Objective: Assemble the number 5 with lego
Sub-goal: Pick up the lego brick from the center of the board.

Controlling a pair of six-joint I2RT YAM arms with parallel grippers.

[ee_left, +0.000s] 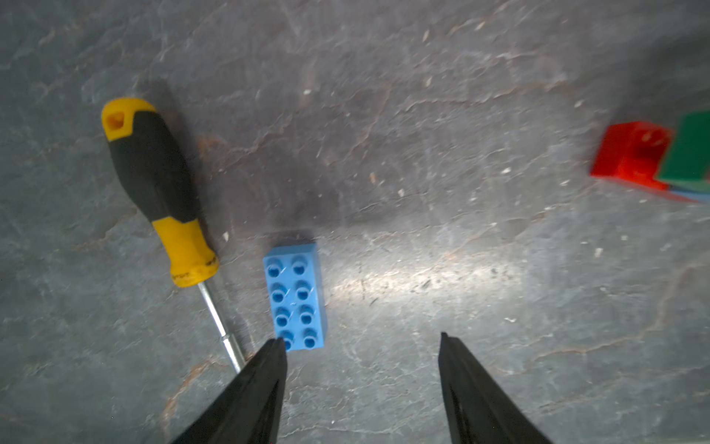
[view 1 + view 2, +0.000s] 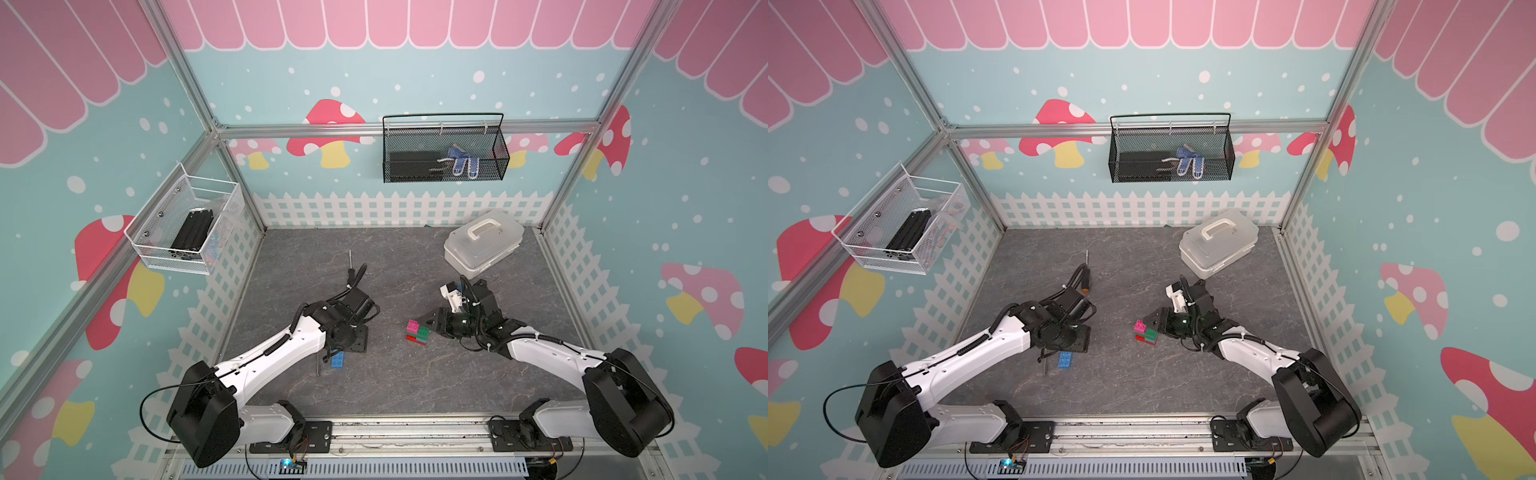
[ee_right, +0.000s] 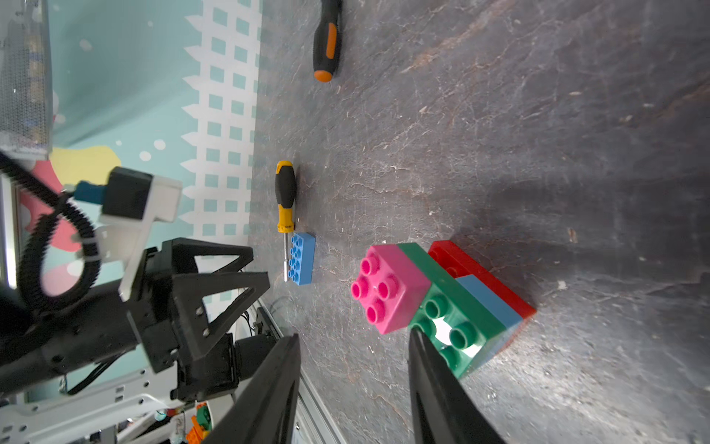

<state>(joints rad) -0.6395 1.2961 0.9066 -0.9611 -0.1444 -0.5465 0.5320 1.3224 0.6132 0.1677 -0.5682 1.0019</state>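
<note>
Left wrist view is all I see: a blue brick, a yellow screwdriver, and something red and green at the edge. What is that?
Observer: A brick stack, with a pink brick on top.
Operator: Is anything holding it?
Observer: No, the right tool is open right beside it.
Operator: Anything else lying around?
Observer: An orange-handled screwdriver, lying apart from the bricks.

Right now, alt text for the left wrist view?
A long blue lego brick lies studs-up on the grey table, ahead of the open left gripper. A yellow-and-black screwdriver lies beside it; a red-and-green stack sits farther off.
</note>
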